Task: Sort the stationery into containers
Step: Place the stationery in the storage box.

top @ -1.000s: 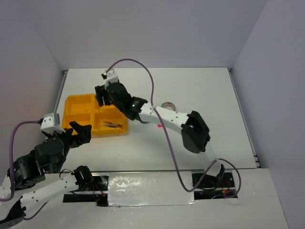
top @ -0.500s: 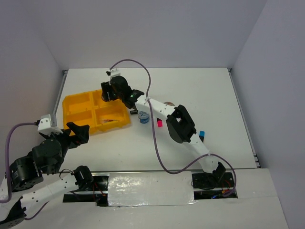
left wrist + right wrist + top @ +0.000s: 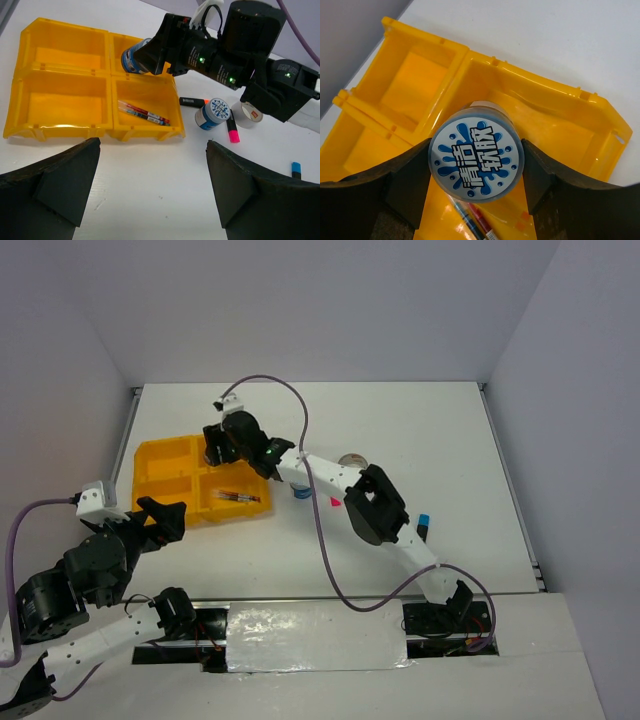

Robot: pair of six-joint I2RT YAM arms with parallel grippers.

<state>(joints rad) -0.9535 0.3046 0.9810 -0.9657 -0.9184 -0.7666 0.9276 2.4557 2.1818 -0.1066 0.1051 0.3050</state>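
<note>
Lidded tub (image 3: 476,157) in blue and white, clamped by its curved sides between the closed fingers of the right pincer (image 3: 213,445), hangs just above the yellow-orange tray (image 3: 65,130). We see the tray's dividers crossing close under the tub, with the pens (image 3: 144,112) lying in the compartment on the near side of the fingers.

We judge the main risk to be a release over a divider. A round tub landing on that ridge could tip or roll in among the pens, or out over the tray wall. Coming down too low could also knock the fingers against the rim and shove the light tray across the table.

The left pincer (image 3: 152,145) hangs open and empty, the tray's near wall just ahead of its fingertips. Ahead and to its right, the second tub (image 3: 212,112) stands between the black marker (image 3: 192,101) and the grey tape ring (image 3: 248,114). The pink highlighter (image 3: 233,132) lies just beside that tub, and a blue pen (image 3: 296,169) lies well apart, farther right.

The white table (image 3: 430,430) is smooth and matte. Plain pale walls (image 3: 300,310) close it in on three sides.
</note>
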